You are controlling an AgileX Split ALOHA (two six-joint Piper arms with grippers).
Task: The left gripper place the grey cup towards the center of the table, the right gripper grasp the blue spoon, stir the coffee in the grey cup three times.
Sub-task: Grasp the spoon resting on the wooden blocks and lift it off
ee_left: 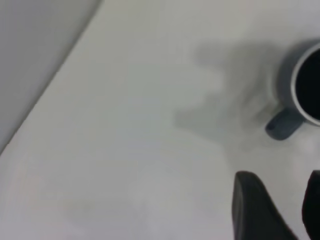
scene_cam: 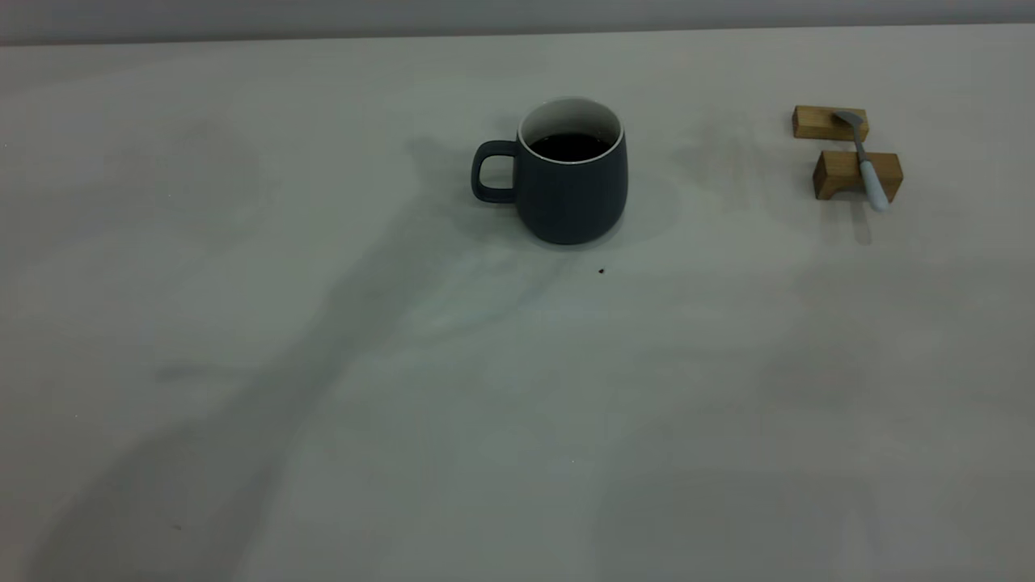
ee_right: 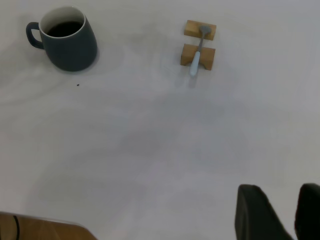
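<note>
The grey cup (scene_cam: 570, 194) stands upright near the middle of the table (scene_cam: 517, 388), its handle toward the left side and dark coffee (scene_cam: 571, 147) inside. The blue spoon (scene_cam: 868, 166) lies across two tan wooden blocks at the far right. Neither gripper appears in the exterior view. In the left wrist view my left gripper (ee_left: 286, 200) is open and empty, a short way back from the cup (ee_left: 289, 87) on its handle side. In the right wrist view my right gripper (ee_right: 281, 200) is open and empty, far from the spoon (ee_right: 195, 59) and the cup (ee_right: 70, 50).
The two wooden blocks (scene_cam: 855, 173) stand close together under the spoon. A tiny dark speck (scene_cam: 601, 271) lies just in front of the cup. A brown wooden edge (ee_right: 45, 229) shows in a corner of the right wrist view. The table's border (ee_left: 45, 95) runs through the left wrist view.
</note>
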